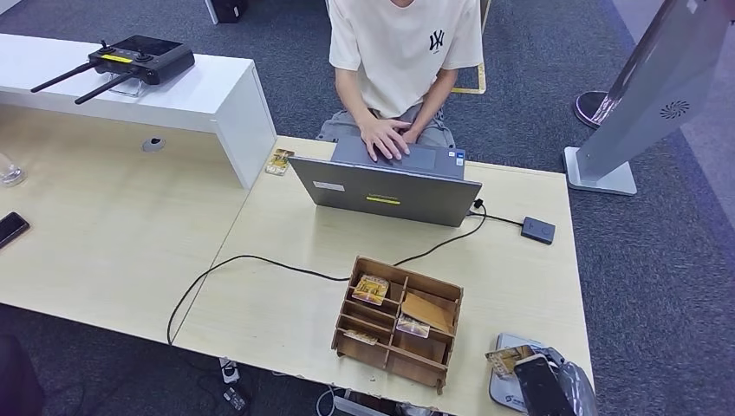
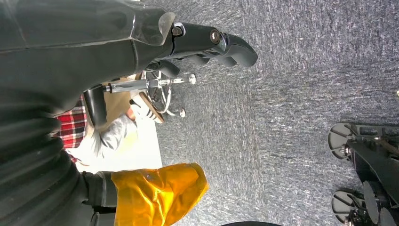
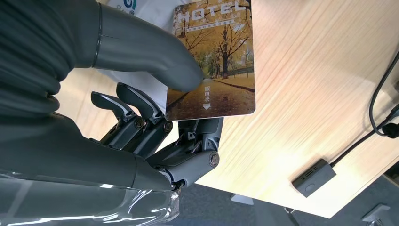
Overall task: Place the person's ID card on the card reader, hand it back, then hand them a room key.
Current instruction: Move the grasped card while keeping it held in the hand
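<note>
Right hand [image 3: 155, 108], thumb and fingers [image 3: 136, 110] pinching a hotel room key [image 3: 219, 61] over the wooden surface [image 3: 301, 94] near the card reader [image 3: 314, 177]; left hand [image 2: 207, 44] hanging, fingers loosely curled, holding nothing.

Room key [image 3: 214, 56], an autumn-tree "HOTEL" card, pinched flat in the right robot hand [image 3: 174, 108] over the table's [image 1: 286, 312] near right corner; light grey card reader [image 1: 538, 230] under the hand

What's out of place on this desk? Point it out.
One loose card lies on the desk by the white shelf corner, left of the laptop, away from the wooden organizer that holds the other cards. Nothing looks spilled or broken.
</note>
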Robot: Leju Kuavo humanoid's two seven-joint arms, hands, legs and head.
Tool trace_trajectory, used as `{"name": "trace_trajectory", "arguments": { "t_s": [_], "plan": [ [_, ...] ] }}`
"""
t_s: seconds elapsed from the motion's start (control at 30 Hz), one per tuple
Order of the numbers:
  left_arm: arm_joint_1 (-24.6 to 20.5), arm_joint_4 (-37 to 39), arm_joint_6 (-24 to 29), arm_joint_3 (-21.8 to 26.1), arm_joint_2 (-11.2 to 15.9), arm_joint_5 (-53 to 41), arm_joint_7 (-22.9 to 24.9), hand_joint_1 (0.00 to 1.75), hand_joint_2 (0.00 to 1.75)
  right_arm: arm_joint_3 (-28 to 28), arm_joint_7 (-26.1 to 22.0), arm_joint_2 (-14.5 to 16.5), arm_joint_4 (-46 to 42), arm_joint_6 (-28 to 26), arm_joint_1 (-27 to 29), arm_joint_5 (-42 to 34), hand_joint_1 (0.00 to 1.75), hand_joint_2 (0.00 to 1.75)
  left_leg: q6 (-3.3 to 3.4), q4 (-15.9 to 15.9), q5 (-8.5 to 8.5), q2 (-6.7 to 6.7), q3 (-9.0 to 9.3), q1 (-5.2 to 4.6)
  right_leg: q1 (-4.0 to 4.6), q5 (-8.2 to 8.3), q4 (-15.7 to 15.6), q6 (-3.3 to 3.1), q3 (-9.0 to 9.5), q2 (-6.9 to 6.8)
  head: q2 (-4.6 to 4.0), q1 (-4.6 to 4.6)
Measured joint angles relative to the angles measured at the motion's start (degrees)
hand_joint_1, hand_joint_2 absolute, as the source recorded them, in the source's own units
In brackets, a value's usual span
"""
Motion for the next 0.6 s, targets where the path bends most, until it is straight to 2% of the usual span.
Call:
{"name": "trace_trajectory", "arguments": {
  "t_s": [0.6],
  "plan": [
    [0.00, 0.00, -0.29, 0.84, -0.01, -0.45, 0.07, 0.00, 1.75, -0.08, 1.44, 0.00, 1.69, 1.48, -1.46, 3.01, 1.75, 1.75, 0.00, 0.00, 0.00, 0.00, 0.01, 0.00, 0.00, 0.00, 0.00, 0.00, 0.01, 0.00, 0.00, 0.00]
  ]
}}
